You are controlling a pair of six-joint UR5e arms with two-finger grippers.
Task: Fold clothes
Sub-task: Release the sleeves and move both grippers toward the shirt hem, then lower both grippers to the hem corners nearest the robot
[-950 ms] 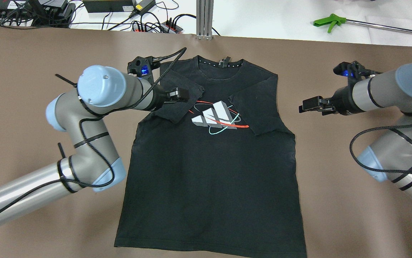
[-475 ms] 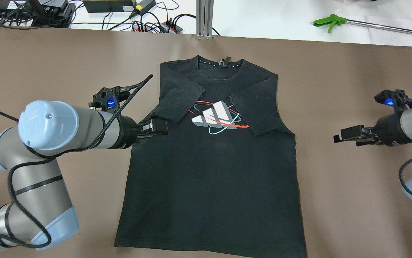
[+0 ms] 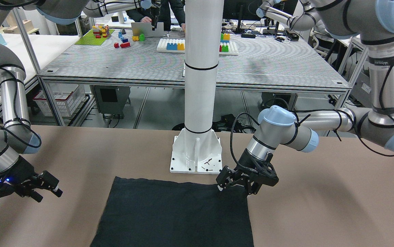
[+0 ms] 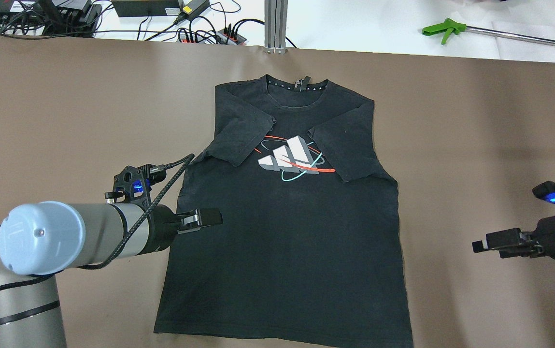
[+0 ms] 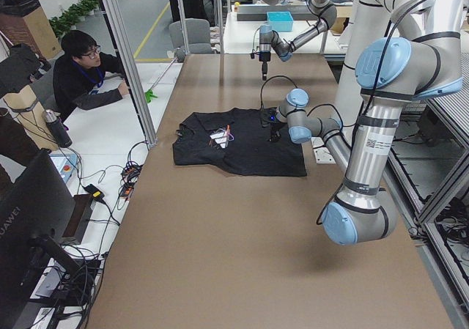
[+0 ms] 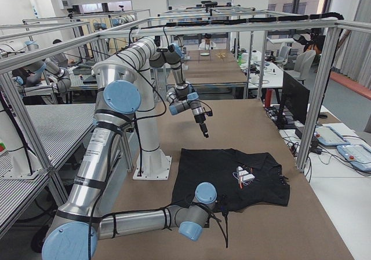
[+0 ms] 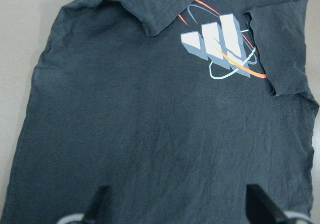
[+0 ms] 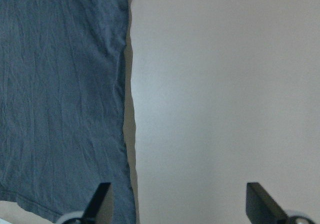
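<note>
The left end effector [image 4: 206, 218] is spread wide with nothing between its fingers [image 7: 102, 204]. It hangs over the left side of the black T-shirt [image 4: 282, 251], just inside the fabric's edge and about midway between folded sleeve and hem. Its wrist view looks down on the shirt from above, fingers clear of the cloth.

The right end effector [image 4: 481, 243] is likewise released and empty. It sits over bare brown surface [image 4: 64, 121], well apart from the shirt's right edge, which its wrist view catches along the left side.

The T-shirt lies flat and front-up in the middle of the surface, collar toward the far edge and hem toward the robot. Both sleeves [image 4: 238, 130] are folded inward over the chest, flanking the white three-bar logo [image 4: 289, 157] crossed by red and teal curves.
</note>
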